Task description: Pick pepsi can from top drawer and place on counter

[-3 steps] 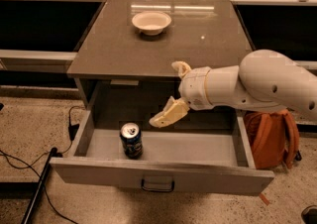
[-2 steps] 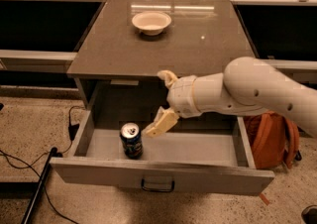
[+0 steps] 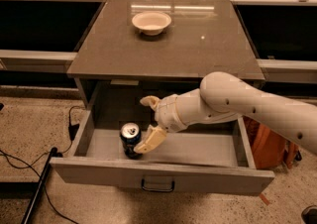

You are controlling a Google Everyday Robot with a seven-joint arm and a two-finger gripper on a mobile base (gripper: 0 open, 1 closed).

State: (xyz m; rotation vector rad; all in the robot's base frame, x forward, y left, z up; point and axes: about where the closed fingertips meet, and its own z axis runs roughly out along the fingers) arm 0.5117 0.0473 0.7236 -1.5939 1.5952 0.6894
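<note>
Well, camera view: looking down on the cabinet's front from above.
Counter (image 3: 198, 44): wide, flat and glossy, with its near edge overhanging the open drawer.
White bowl (image 3: 151, 22): sits toward the back of the counter, left of centre, with bare stone on every side of it.
Top drawer (image 3: 163, 174): pulled well out, its front panel and dark handle (image 3: 157, 186) nearest me.
Pepsi can (image 3: 130, 139): upright on the drawer floor, left of centre, near the front panel and a little apart from the left wall.
Drawer room: the whole right half of the floor lies bare under the arm.
Arm (image 3: 257, 104): comes in from the right, crossing over the drawer's right wall and sloping down into the box.
Gripper (image 3: 148, 121): inside the drawer, just right of the can and below the counter's edge.
Jaws: spread apart and gripping nothing. One finger is up near the can's top; the other is low by its right side, and I cannot tell if it touches.
Floor: an orange bag (image 3: 270, 143) on the right, dark cables (image 3: 29, 168) on the left.
</note>
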